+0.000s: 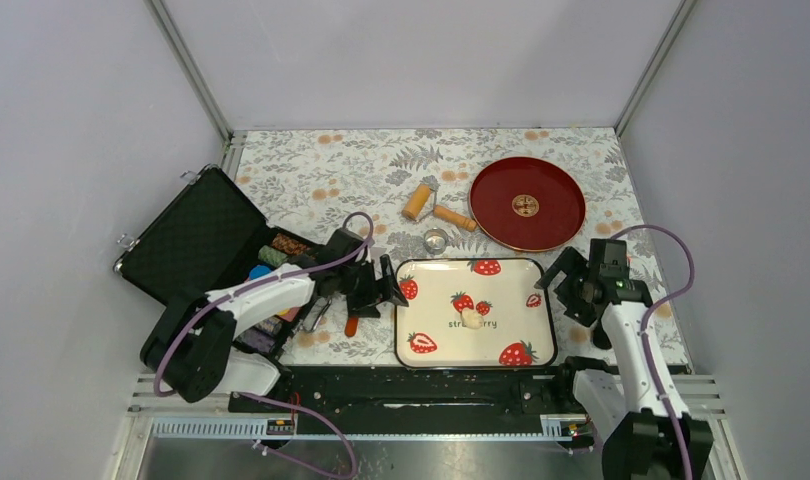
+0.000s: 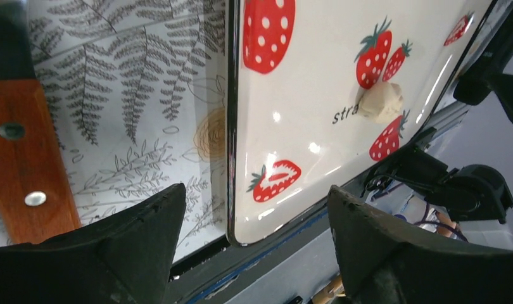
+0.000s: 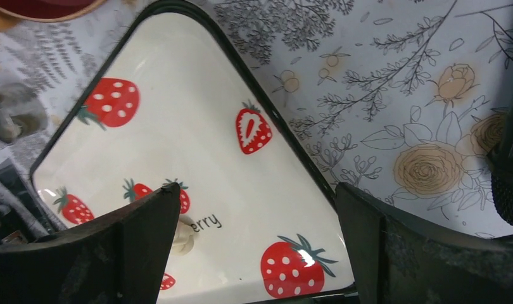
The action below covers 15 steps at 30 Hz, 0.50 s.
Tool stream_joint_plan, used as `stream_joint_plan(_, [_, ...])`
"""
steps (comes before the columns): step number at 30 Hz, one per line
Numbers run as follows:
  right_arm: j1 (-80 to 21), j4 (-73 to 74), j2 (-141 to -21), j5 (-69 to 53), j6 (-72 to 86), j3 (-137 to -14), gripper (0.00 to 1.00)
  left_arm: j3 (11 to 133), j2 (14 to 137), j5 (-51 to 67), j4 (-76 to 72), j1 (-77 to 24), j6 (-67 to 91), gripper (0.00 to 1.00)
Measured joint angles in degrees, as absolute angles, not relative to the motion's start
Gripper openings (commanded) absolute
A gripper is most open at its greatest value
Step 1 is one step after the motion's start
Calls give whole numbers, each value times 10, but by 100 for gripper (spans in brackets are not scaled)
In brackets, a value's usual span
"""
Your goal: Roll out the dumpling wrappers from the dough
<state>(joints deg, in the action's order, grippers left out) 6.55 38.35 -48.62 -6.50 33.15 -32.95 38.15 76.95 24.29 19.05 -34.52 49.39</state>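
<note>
Both claws stand spread and empty, the left gripper (image 2: 254, 199) just beside the strawberry tray's (image 1: 431, 300) left edge, the right gripper (image 3: 255, 196) beside its right edge, the dough (image 1: 471, 319) lumped near the tray's middle, on a fern-and-flower tablecloth (image 1: 331, 170) enclosed by plain pale-grey panels (image 1: 411, 60).

- The left arm (image 1: 251, 295) has white shells and black joints — a purple cable (image 1: 359, 215) loops along it.
- The right arm (image 1: 636, 340) matches, with a second cable (image 1: 671, 235), also purple.
- The left gripper (image 2: 257, 247) and right gripper (image 3: 257, 247) are matte black, with blunt wedge fingers (image 2: 140, 247).
</note>
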Motion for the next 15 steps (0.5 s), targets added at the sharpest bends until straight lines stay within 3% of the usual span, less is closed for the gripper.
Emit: stream_joint_plan(15, [63,375,-741,-121,285,-375,99,382,840,231,131,-359,520,60])
